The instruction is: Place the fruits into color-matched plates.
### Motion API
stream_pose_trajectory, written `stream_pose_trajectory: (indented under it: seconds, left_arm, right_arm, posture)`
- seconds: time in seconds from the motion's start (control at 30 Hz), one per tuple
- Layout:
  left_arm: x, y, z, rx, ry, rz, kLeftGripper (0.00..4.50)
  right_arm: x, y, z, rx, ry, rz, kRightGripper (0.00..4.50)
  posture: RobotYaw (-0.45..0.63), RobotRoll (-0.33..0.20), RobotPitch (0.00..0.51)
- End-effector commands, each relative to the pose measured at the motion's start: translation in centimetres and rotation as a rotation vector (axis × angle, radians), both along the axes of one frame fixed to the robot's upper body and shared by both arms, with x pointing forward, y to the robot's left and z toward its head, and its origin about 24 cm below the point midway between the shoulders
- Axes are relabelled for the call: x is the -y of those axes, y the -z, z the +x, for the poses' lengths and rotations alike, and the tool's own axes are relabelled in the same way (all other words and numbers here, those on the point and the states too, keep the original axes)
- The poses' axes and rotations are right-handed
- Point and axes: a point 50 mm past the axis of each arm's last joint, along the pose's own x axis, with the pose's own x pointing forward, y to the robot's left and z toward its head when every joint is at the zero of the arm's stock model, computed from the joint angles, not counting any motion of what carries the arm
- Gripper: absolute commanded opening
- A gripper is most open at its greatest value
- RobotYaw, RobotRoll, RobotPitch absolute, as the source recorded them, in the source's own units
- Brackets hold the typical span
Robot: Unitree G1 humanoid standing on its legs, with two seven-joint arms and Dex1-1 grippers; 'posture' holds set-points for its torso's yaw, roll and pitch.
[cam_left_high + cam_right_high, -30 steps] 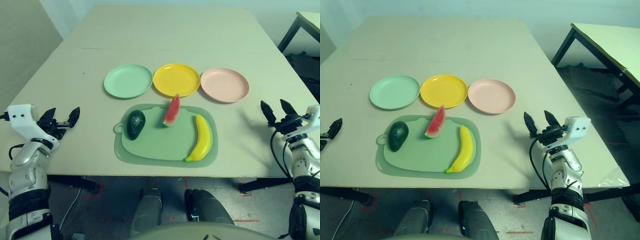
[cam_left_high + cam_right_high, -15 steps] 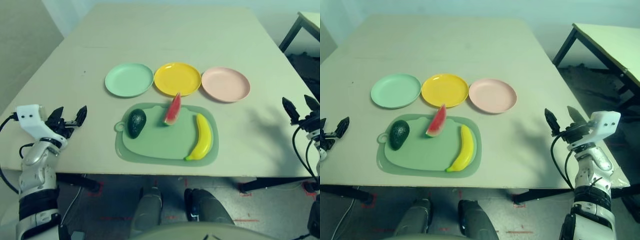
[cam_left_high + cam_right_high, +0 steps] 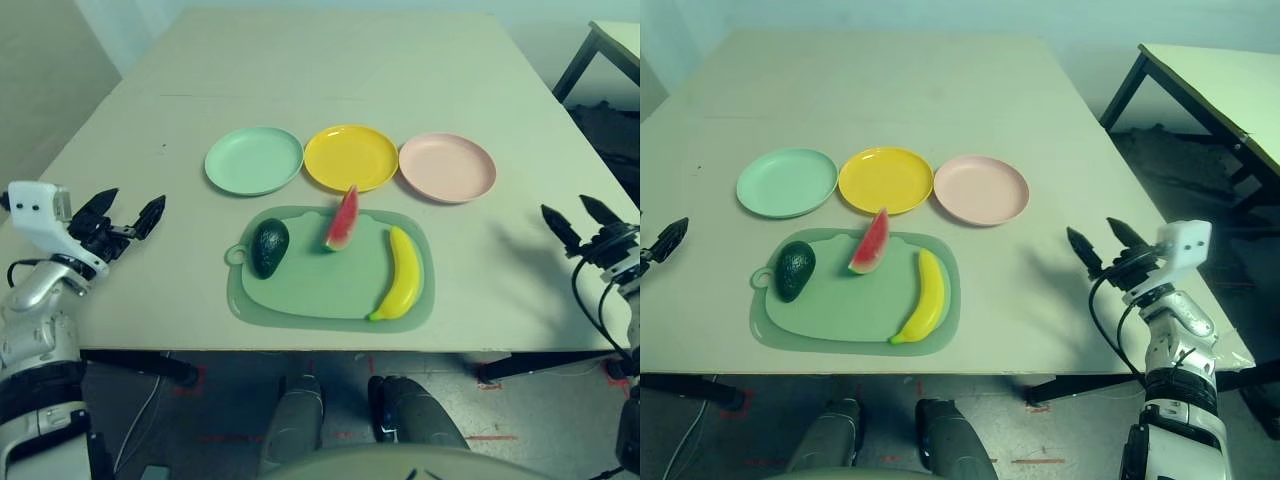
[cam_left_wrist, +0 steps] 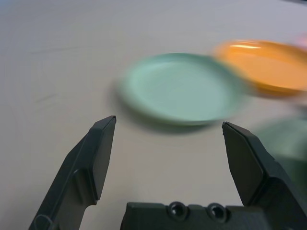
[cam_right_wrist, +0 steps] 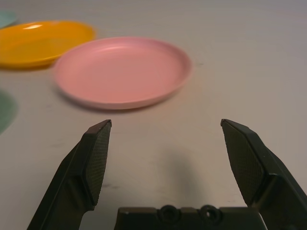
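Left tool point(image 3: 125, 212) open, avocado point(image 3: 269, 247) well right

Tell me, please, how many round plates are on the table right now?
3, in a row behind the cutting mat: mint green plate at the left, yellow plate in the middle, pale pink plate at the right. None appears hidden.
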Motion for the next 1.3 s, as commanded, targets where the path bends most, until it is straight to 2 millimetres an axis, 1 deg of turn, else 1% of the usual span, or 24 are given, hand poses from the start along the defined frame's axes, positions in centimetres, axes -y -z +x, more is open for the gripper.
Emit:
stream_pose_trajectory:
  seconds: [0.03, 0.17, 0.23, 0.3, 0.37, 0.43, 0.5, 0.57, 0.63, 0.73, 0.87, 0.93, 1.13, 1.3]
  left_arm:
    - [1.6, -1.2, -0.6, -0.103, 0.300, 0.080, 4.50]
    - [4.0, -3.2, -1.5, -0.163, 0.590, 0.133, 4.50]
    - [4.8, -3.6, -2.2, -0.190, 0.699, 0.193, 4.50]
    - [5.0, -3.7, -2.5, -0.191, 0.761, 0.236, 4.50]
    - [4.9, -3.5, -2.7, -0.188, 0.797, 0.266, 4.50]
    - [5.1, -3.0, -2.9, -0.195, 0.823, 0.286, 4.50]
    - [5.4, -2.5, -3.1, -0.200, 0.844, 0.287, 4.50]
    - [5.8, -2.1, -3.0, -0.190, 0.855, 0.287, 4.50]
    - [6.2, -2.0, -2.8, -0.174, 0.860, 0.279, 4.50]
    - [6.5, -1.7, -2.8, -0.168, 0.866, 0.272, 4.50]
    - [7.1, -1.0, -2.9, -0.168, 0.880, 0.265, 4.50]
    - [7.3, -1.0, -2.9, -0.160, 0.885, 0.261, 4.50]
    - [7.5, -1.3, -2.8, -0.142, 0.883, 0.263, 4.50]
    - [7.8, -1.5, -2.6, -0.133, 0.888, 0.265, 4.50]
  right_arm:
    - [-1.1, -0.6, -0.3, -0.043, -0.111, -0.083, 4.49]
    - [-1.8, -1.8, 0.1, -0.086, -0.177, -0.140, 4.49]
    - [-2.2, -2.6, 0.6, -0.097, -0.189, -0.213, 4.49]
    - [-3.0, -3.7, 1.1, -0.088, -0.208, -0.302, 4.49]
    - [-3.9, -5.1, 1.7, -0.064, -0.240, -0.448, 4.49]
    - [-5.3, -6.7, 2.0, -0.013, -0.315, -0.562, 4.49]
    - [-6.8, -8.0, 2.3, 0.031, -0.417, -0.675, 4.49]
    - [-8.7, -9.2, 2.3, 0.086, -0.562, -0.796, 4.49]
    - [-10.7, -10.3, 1.9, 0.118, -0.757, -0.935, 4.49]
    - [-13.8, -11.7, 1.3, 0.238, -0.989, -1.160, 4.49]
    - [-17.5, -12.5, 0.2, 0.365, -1.243, -1.311, 4.49]
    - [-18.6, -12.5, -0.5, 0.391, -1.331, -1.371, 4.49]
    - [-19.4, -11.8, -1.1, 0.390, -1.424, -1.473, 4.49]
    - [-20.4, -10.9, -0.7, 0.349, -1.463, -1.552, 4.49]
  posture:
    - [0.02, 0.000, 0.165]
    - [0.02, 0.000, 0.165]
    - [0.02, 0.000, 0.163]
    - [0.01, 0.000, 0.161]
    - [0.00, 0.000, 0.157]
    - [-0.02, 0.000, 0.154]
    - [-0.02, 0.000, 0.150]
    - [-0.02, 0.000, 0.147]
    - [-0.01, 0.000, 0.142]
    - [-0.01, 0.000, 0.143]
    - [0.02, 0.000, 0.141]
    - [0.03, 0.000, 0.144]
    - [0.03, 0.000, 0.147]
    - [0.02, 0.000, 0.150]
